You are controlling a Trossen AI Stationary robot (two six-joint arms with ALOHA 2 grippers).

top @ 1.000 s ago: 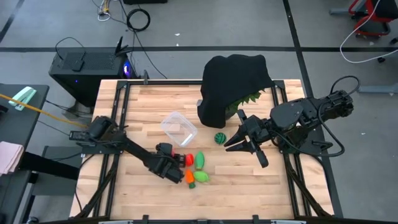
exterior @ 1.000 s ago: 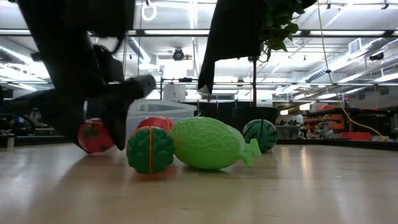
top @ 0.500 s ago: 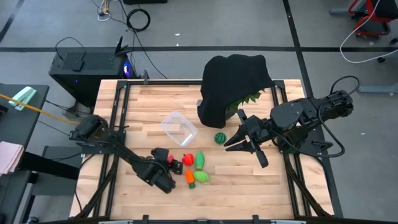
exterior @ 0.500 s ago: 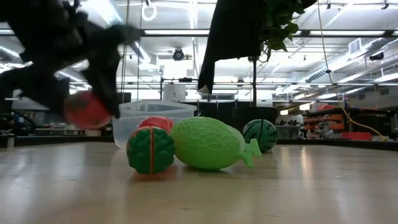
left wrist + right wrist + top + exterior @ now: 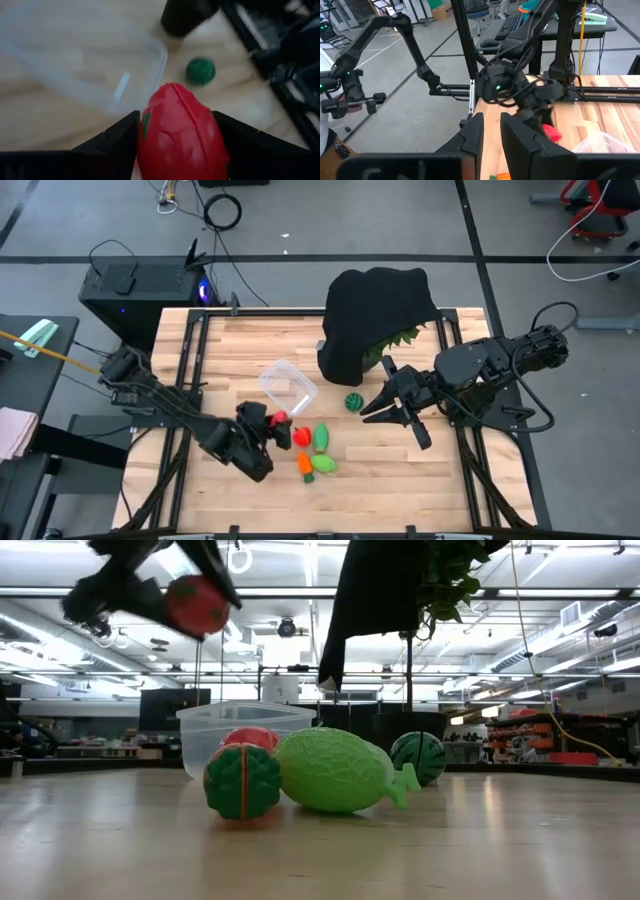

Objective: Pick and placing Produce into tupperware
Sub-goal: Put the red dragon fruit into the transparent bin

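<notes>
My left gripper [image 5: 270,421] is shut on a red toy fruit [image 5: 181,135], held high over the table just near of the clear tupperware [image 5: 288,386]. In the low view the red toy [image 5: 197,605] hangs well above the tupperware [image 5: 245,730]. On the wood rest another red toy [image 5: 301,437], a light green one [image 5: 321,438], an orange one [image 5: 305,464], a second light green one [image 5: 324,465] and the dark-green striped ball [image 5: 353,401]. My right gripper [image 5: 392,414] waits open, right of the ball. My left gripper pinches the red toy across its middle [image 5: 150,131] between the two fingers, one finger [image 5: 115,145] on each side. The fingers come slanting down from the table's left. The toy is lifted clear of the table, its free end [image 5: 205,610] sticking out past the fingertips.
A black cloth over spiky green leaves [image 5: 375,315] stands at the far side of the table, just right of centre, just behind the tupperware and ball. Bare wood lies along the near edge [image 5: 400,490] and far left [image 5: 220,345].
My left gripper has risen from table height with the red toy and drifted a little toward the far edge, nearer the tupperware. The red toy, on the wood beside the other produce a second ago, is now lifted clear. The right arm has kept still.
</notes>
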